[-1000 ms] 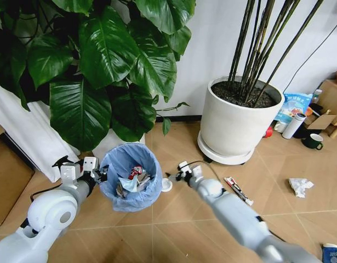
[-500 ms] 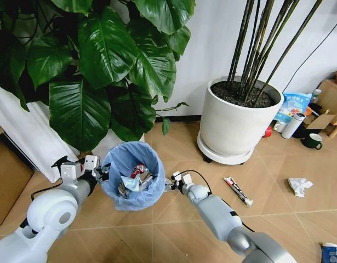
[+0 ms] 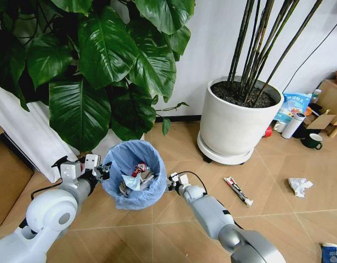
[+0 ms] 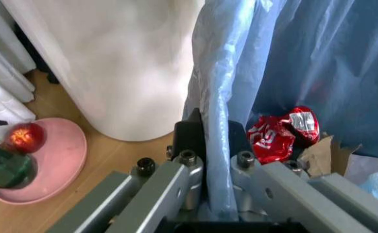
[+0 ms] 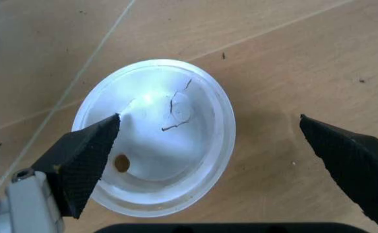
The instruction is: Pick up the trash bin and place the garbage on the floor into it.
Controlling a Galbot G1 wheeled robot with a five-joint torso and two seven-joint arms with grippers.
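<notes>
While the left gripper (image 4: pixel 216 145) clamps the trash bin's (image 3: pixel 136 174) rim, the right gripper's (image 5: pixel 221 145) spread jaws straddle the white disc (image 5: pixel 155 137) on the floor (image 5: pixel 293 58).

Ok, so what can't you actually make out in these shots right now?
- White disc, head view: hidden behind the trash bin and the right gripper.
- Bin's lower contents, head view: covered by the top litter and the blue liner.
- Blue-white packet, head view: cut off by the corner.
- Left gripper, left wrist view: fingertips' inner faces hidden by the pinched liner.
</notes>
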